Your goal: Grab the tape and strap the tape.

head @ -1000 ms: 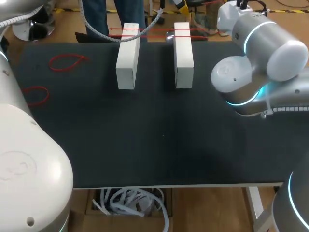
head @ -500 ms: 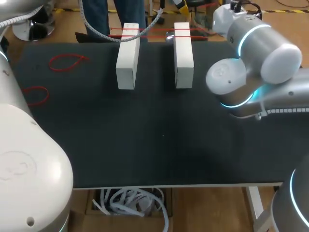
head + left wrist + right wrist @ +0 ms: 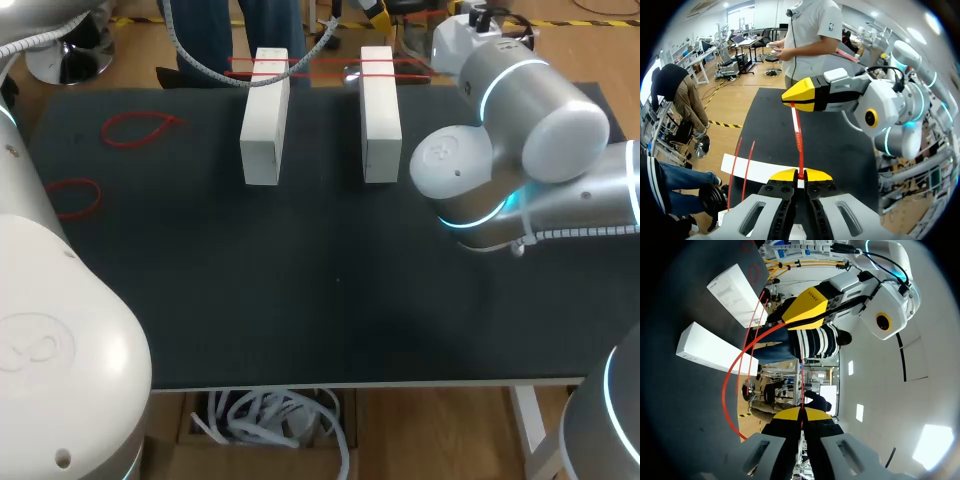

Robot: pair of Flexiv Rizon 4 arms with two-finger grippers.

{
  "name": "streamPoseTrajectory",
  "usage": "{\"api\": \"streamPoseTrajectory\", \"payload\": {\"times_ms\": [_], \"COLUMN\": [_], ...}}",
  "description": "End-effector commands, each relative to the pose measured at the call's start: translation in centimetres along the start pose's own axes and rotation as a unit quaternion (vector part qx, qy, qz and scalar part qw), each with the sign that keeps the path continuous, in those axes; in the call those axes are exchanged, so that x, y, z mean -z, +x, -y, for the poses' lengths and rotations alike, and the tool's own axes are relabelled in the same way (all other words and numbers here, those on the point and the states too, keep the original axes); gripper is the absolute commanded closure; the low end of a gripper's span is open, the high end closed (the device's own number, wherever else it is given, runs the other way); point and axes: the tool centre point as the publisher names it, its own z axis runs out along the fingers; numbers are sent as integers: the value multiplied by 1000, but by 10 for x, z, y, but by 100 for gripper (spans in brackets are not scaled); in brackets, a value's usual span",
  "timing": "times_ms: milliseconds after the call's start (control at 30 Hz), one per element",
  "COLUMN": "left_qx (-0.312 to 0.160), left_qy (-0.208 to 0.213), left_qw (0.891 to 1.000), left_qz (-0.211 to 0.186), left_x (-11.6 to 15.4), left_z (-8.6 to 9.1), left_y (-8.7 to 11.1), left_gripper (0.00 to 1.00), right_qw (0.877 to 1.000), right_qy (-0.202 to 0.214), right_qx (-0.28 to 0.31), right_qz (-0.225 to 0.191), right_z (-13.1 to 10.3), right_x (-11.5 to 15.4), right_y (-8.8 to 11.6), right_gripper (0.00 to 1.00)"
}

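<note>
The left claw [image 3: 800, 174] has its yellow tips pressed together on one end of a thin red tape [image 3: 799, 142]. The tape runs straight ahead of it to the right claw [image 3: 801, 413], whose tips are pinched tight on the other end. So the tape hangs in the air between the two claws, over the black surface [image 3: 300, 280], and looks taut along that stretch. In the right wrist view a longer red curve bows out beside that claw toward the blocks. I cannot tell whether it is a slack tail of the same piece.

Below and beside the claws lie the left block [image 3: 264, 125] and the right block [image 3: 380, 120], both white, with red lines crossing their far ends. It is not clear whether those lines go round the blocks or merely lie over them. Well off to the left claw's side, loose red loops [image 3: 140, 128] lie flat on the surface.

The tape looks light, narrow and bendy, so it will likely flick or twist if one end is let go. Being slim and smooth, it may slide through the pads. It is best held close to each end, flat between the tips, under steady tension. The blocks look light too and could shift if the tape drags on them.
</note>
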Motion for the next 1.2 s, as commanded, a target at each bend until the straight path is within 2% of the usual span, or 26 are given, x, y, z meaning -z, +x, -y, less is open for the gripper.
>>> {"api": "streamPoseTrajectory", "payload": {"times_ms": [33,1200], "left_qx": [1,1], "left_qy": [-2,-2], "left_qw": [1000,1000], "left_qz": [-1,-1], "left_x": [1,1], "left_z": [1,1], "left_y": [-1,-1], "left_gripper": [100,100], "right_qw": [1000,999], "right_qy": [17,33], "right_qx": [1,-1], "right_qz": [-2,0], "right_z": [-7,-25], "right_x": [0,1], "right_y": [0,7], "right_gripper": [100,100]}}
